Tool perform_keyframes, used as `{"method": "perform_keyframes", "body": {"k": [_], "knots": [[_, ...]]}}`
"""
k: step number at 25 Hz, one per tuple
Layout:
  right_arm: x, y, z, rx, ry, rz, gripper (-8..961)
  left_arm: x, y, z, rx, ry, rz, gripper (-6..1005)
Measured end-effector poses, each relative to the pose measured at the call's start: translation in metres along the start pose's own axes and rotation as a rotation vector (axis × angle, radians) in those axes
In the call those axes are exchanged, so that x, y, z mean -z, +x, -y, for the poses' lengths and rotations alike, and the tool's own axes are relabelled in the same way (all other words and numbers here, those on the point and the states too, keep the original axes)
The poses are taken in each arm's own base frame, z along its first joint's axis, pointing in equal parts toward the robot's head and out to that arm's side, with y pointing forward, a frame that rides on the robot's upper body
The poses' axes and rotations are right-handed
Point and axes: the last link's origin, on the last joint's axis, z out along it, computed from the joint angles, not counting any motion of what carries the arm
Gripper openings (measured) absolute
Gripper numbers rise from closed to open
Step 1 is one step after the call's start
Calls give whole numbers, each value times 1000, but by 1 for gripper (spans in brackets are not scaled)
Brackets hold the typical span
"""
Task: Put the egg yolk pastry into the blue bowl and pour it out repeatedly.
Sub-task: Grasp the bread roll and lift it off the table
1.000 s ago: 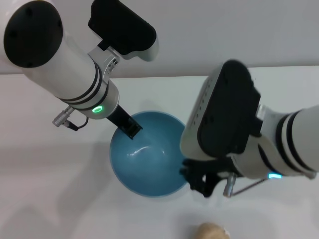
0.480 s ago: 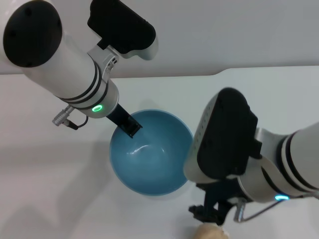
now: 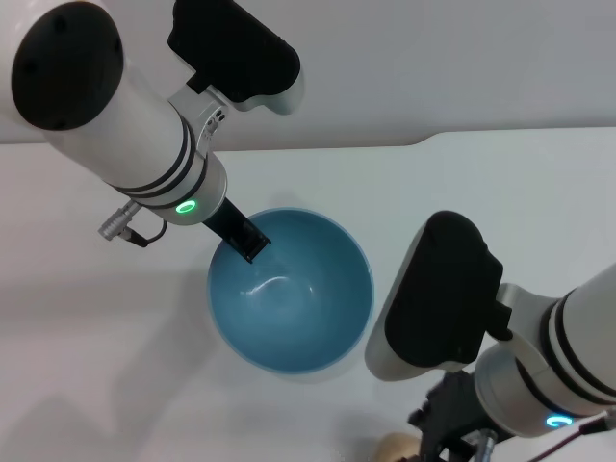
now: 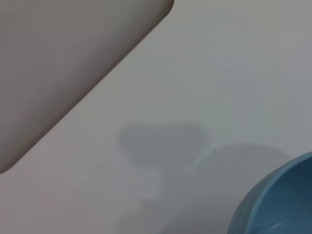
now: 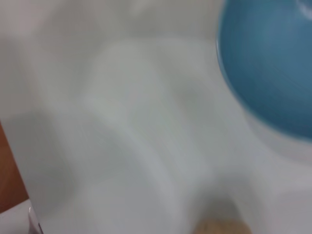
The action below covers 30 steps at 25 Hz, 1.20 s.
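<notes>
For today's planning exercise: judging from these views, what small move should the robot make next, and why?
Probably lower the right gripper onto the pastry and close on it: the pastry lies on the table outside the empty blue bowl, whose rim the left gripper holds.

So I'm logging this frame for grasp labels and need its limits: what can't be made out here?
- Small round pale tan egg yolk pastry: head view's lower edge and the right arm cut it off; blurred at the right wrist view's edge.
- Right end effector: above the pastry, fingers hidden under its arm.
- Left end effector: at the glossy light-blue round bowl rim; grip unclear, and the left wrist view shows only table and rim.
</notes>
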Motion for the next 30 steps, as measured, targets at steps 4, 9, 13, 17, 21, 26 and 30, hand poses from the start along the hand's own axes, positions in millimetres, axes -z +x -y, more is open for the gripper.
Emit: {"method": "perform_keyframes", "body": {"k": [4,9,13,17,21,26,30], "knots": [[-9,7,5,-34,-8,-48,427,0,1,0,-1,1,-2,13],[-18,13,11,-60,-6,-80,427,0,2,-1,-4,0,-5,13],[-27,16,17,-78,-5,-89,427,1,3,-2,-2,0,-8,13],[-36,18,22,-97,-1,-91,427,0,3,-2,5,0,-7,13],[-41,16,25,-108,3,-66,427,0,3,-3,11,0,-8,13],[-48,15,24,-103,-1,-60,428,0,3,-2,13,0,-9,14],[-57,11,20,-91,-23,-58,428,0,3,-2,13,0,-9,14]]}}
